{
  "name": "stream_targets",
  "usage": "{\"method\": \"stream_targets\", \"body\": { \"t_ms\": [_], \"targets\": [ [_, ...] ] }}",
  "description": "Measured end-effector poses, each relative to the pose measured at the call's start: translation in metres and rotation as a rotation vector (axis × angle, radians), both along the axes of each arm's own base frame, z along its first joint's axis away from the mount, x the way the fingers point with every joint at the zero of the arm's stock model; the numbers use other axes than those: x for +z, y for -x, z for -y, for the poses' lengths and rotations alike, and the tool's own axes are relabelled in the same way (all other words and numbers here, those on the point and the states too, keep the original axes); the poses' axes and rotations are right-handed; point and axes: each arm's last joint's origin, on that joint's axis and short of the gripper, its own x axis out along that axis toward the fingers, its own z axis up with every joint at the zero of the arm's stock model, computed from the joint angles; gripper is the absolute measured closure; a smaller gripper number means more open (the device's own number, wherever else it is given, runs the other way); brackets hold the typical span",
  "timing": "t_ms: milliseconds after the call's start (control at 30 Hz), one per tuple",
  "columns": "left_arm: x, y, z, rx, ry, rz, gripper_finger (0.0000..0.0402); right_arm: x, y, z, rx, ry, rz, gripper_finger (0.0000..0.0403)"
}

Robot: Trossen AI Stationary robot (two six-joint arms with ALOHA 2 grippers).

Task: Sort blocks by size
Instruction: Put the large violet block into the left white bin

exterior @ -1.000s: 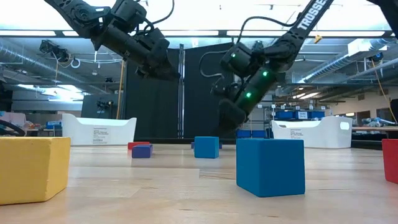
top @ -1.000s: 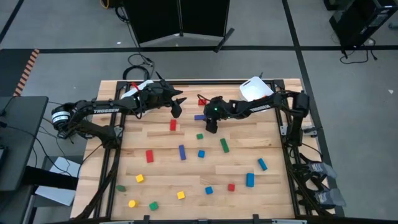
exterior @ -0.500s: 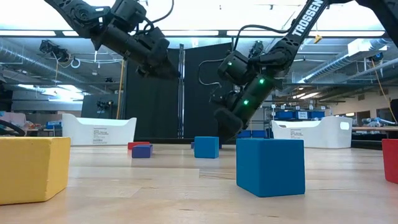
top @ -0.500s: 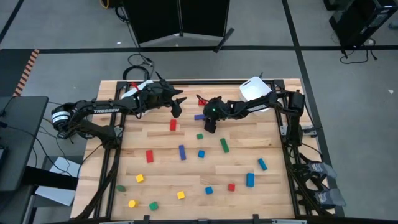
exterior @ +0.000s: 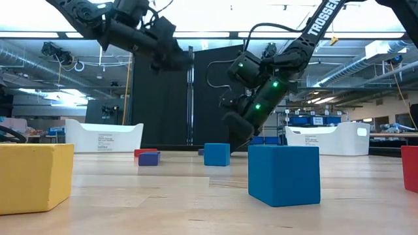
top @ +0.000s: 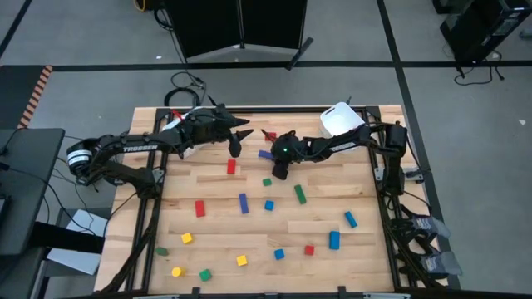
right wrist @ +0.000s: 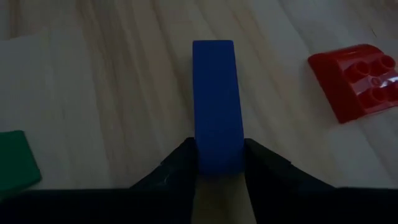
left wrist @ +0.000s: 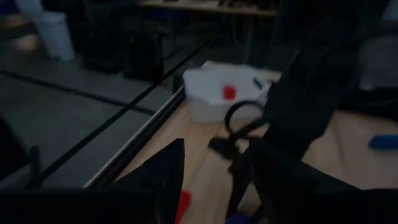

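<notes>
The left hand point(top: 238, 138) hangs above the rear of the wooden plank surface point(top: 216, 218); its two dark fingers point(left wrist: 163, 177) stand apart with nothing between them. Below it lies one red block point(top: 232, 167).

The high view shows about sixteen loose blocks: roughly four red, five blue, four green and three yellow; smaller ones cannot be counted with certainty. Most are smooth, solid-coloured and square-edged. Cubes include a yellow block point(top: 187, 238) and a blue cube point(top: 269, 205). Bars include a red bar point(top: 199, 208) and a green bar point(top: 300, 194).

The right hand point(top: 278, 164) sits low at the rear centre. Its fingers point(right wrist: 177, 171) press both long sides of one blue bar point(right wrist: 216, 102), which lies flat on the surface with its long axis pointing straight away from the hand. A red studded piece point(right wrist: 352, 78) lies beside it.

One white bin point(top: 341, 119) stands at the rear right, holding one red piece.
</notes>
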Motion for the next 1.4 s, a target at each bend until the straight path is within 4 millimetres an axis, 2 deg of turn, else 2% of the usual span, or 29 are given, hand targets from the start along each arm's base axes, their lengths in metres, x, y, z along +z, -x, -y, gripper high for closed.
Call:
{"method": "stream_targets", "body": {
  "t_ms": [133,233,400,500,733,967,1200,1400],
  "targets": [
    [0.016,0.011,0.002,-0.016,-0.020,0.060,0.0213,0.001,-0.003,-0.004,0.007,-0.001,0.029,0.0284],
    [0.028,0.022,0.005,-0.011,-0.035,0.089,0.0213,0.006,-0.012,-0.010,0.038,-0.012,0.123,0.0284],
    [0.043,0.042,0.013,-0.007,-0.053,0.105,0.0213,0.042,-0.048,-0.009,0.029,0.028,0.284,0.0284],
    [0.052,0.053,0.019,-0.008,-0.080,0.121,0.0213,0.050,-0.074,-0.003,0.039,0.058,0.331,0.0284],
    [0.067,0.077,0.030,-0.003,-0.096,0.160,0.0213,0.049,-0.137,0.015,0.049,0.080,0.427,0.0284],
    [0.068,0.092,0.037,0.027,-0.080,0.133,0.0213,0.045,-0.187,0.039,0.037,0.119,0.529,0.0284],
    [0.064,0.093,0.037,0.028,-0.049,0.093,0.0213,0.035,-0.222,0.057,0.032,0.110,0.580,0.0284],
    [0.063,0.093,0.038,0.013,-0.040,0.086,0.0213,0.031,-0.231,0.060,0.033,0.117,0.614,0.0283]
  ]
}}
